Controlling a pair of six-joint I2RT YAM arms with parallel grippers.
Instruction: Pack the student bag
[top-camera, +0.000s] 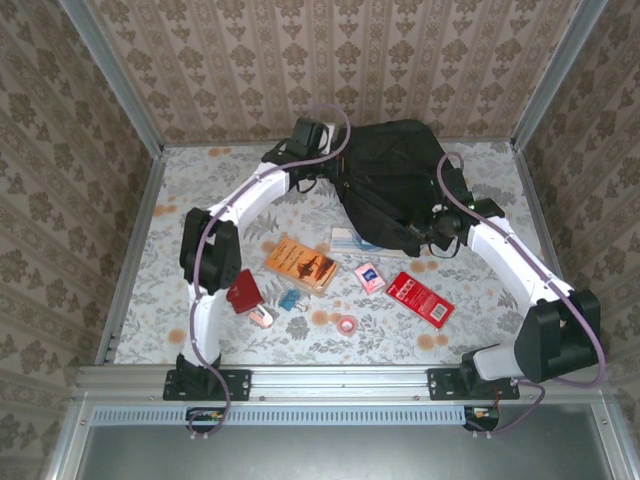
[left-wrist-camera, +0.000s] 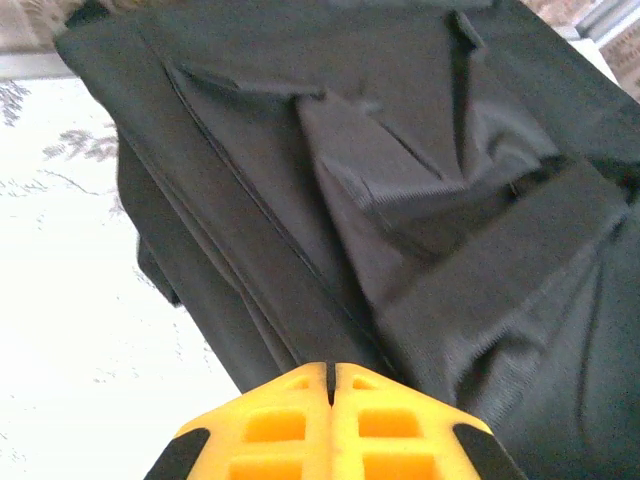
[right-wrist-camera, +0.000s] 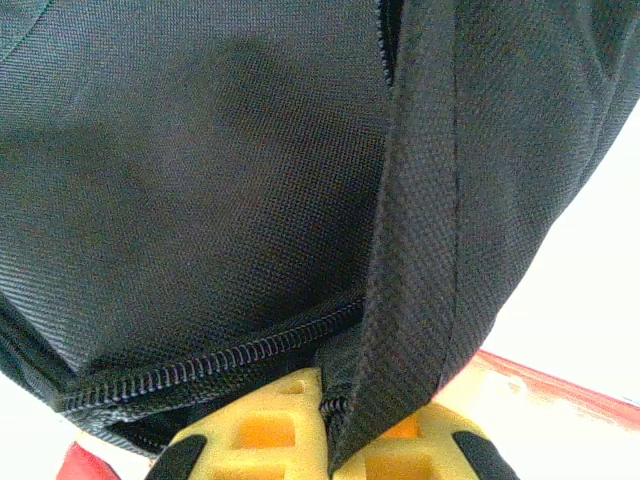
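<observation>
Big black bag (top-camera: 395, 180) blocks the far middle of the table (top-camera: 190, 190), bare room at the far left corner, orange book (top-camera: 300, 264), pink card (top-camera: 369, 277) and red box (top-camera: 420, 299) crowd the near middle, walls (top-camera: 250, 70) on three sides

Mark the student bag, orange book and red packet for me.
student bag (top-camera: 395, 175): top external view, middle of the black fabric body.
orange book (top-camera: 300, 264): top external view, centre of its cover.
red packet (top-camera: 420, 299): top external view, centre of its face.
</observation>
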